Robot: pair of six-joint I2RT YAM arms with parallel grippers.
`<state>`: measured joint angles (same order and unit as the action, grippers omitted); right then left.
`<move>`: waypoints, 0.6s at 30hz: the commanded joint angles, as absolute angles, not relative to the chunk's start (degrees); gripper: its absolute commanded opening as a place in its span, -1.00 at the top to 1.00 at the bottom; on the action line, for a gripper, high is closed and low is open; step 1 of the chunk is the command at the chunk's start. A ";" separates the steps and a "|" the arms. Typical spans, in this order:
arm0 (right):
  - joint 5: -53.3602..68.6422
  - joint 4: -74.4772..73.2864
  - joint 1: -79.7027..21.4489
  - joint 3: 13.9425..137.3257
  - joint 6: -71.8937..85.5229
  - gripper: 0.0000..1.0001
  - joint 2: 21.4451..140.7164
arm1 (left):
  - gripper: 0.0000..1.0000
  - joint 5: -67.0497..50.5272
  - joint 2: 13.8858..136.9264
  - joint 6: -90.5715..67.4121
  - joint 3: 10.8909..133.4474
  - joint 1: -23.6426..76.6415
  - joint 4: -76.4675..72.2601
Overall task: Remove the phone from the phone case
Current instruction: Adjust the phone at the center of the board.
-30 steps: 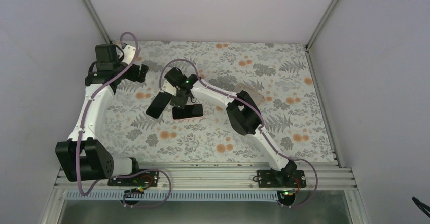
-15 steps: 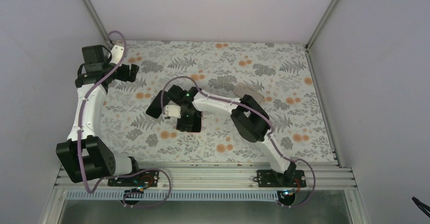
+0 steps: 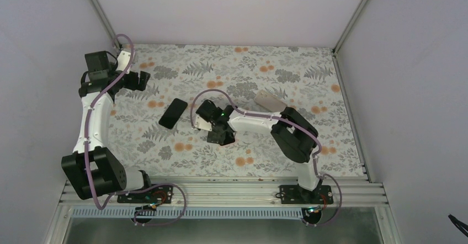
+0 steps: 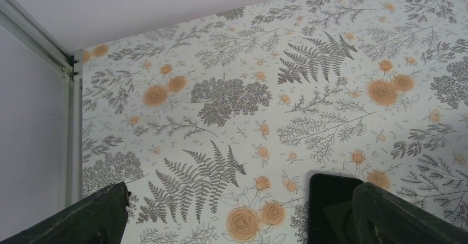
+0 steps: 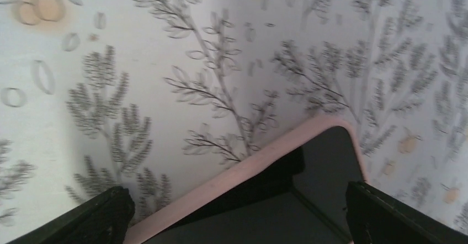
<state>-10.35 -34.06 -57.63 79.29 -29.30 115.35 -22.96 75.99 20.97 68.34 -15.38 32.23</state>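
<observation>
The phone in its pink case (image 5: 309, 194) lies screen up on the floral table, one rounded corner pointing away in the right wrist view. My right gripper (image 5: 237, 222) is low over it and open, a dark finger (image 5: 107, 216) at each side, neither clearly touching it. In the top view the right gripper (image 3: 216, 126) covers most of the cased phone (image 3: 223, 138). My left gripper (image 3: 139, 80) is open and empty at the far left; it also shows in the left wrist view (image 4: 237, 222).
A bare black phone-like slab (image 3: 173, 112) lies left of the right gripper; its corner shows in the left wrist view (image 4: 331, 205). A flat grey-beige piece (image 3: 269, 99) lies behind the right forearm. A metal frame post (image 4: 69, 67) edges the far left corner.
The right gripper has moved right and nearer, and the pink-cased phone has shifted and turned with it. The left gripper has drawn back to the left. The black slab has stayed put.
</observation>
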 commanded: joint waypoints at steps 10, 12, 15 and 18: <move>-25.21 -21.30 -56.34 62.30 -33.04 -1.00 106.53 | -1.00 -27.51 75.80 21.56 67.50 -17.14 32.59; -24.78 -21.89 -56.01 60.86 -32.62 -0.99 105.18 | -1.00 -28.48 76.04 21.41 67.52 -17.22 32.61; -21.08 -24.65 -54.55 59.79 -31.37 -1.00 104.36 | -1.00 -30.06 76.77 20.81 68.13 -17.23 32.84; -14.38 -27.92 -52.22 59.43 -31.04 -1.00 104.19 | -1.00 -30.81 77.41 20.23 68.46 -17.23 32.87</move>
<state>-21.10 -21.47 -55.22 61.60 -31.42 104.09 -27.73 76.34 20.93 67.94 -16.88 32.27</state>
